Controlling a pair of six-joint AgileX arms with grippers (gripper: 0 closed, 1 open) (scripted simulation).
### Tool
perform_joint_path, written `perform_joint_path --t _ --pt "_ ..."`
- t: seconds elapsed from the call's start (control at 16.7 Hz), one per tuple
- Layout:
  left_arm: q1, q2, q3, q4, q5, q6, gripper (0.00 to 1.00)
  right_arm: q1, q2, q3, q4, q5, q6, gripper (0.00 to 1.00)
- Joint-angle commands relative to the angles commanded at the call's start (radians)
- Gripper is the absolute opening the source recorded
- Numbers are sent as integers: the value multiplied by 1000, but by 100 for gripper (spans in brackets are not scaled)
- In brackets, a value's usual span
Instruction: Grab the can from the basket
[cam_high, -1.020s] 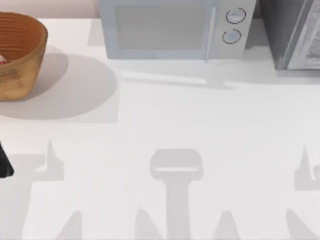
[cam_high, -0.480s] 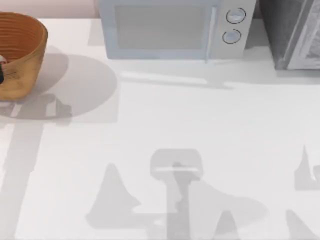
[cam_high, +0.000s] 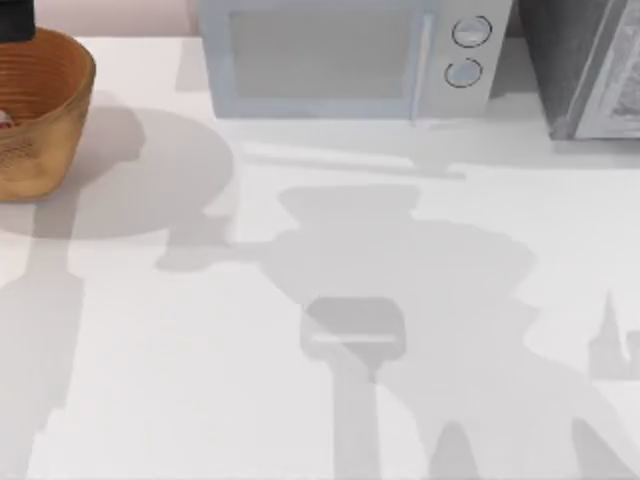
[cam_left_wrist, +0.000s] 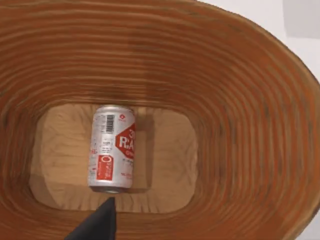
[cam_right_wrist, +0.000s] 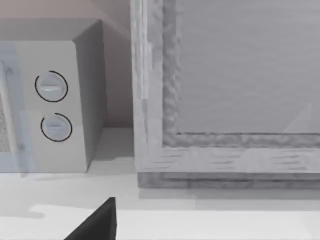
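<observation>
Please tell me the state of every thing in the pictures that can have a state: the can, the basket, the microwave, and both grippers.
can: lying on its side on the basket floor, not gripped.
basket: upright at the table's far left, holding the can.
microwave: door closed.
left gripper: above the basket interior, near the can, apart from it.
right gripper: facing the microwave's dials, holding nothing visible.
</observation>
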Motion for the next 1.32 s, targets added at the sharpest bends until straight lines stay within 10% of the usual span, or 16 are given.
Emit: perform_joint_path --t 0.72,1.32 --pt "76 672 756 -493 3 126 100 0 0 0 0 0 0 100" --pt "101 900 1018 -689 2 186 100 0 0 0 0 0 0 100"
